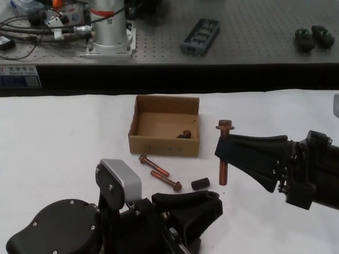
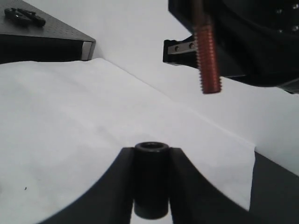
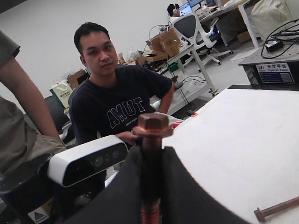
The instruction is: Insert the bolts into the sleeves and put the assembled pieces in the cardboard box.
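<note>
My right gripper [image 1: 223, 152] comes in from the right, shut on a copper bolt [image 1: 223, 154] that stands upright, head up, just right of the cardboard box [image 1: 139, 138]. In the right wrist view the bolt [image 3: 151, 139] sits between the gripper [image 3: 150, 161] fingers. My left gripper [image 2: 151, 156] is shut on a black sleeve [image 2: 151, 179], bore up, with the bolt's threaded tip [image 2: 209, 65] hanging above and beyond it. In the high view the sleeve [image 1: 200, 184] is low, left of the bolt. An assembled piece [image 1: 184, 135] lies in the box.
Two loose bolts [image 1: 153, 165] [image 1: 166, 181] lie on the white cloth in front of the box; one bolt [image 3: 278, 208] shows in the right wrist view. Behind the cloth is a perforated bench with a metal post base [image 1: 108, 32], a black tray [image 1: 200, 34] and black parts [image 1: 314, 37].
</note>
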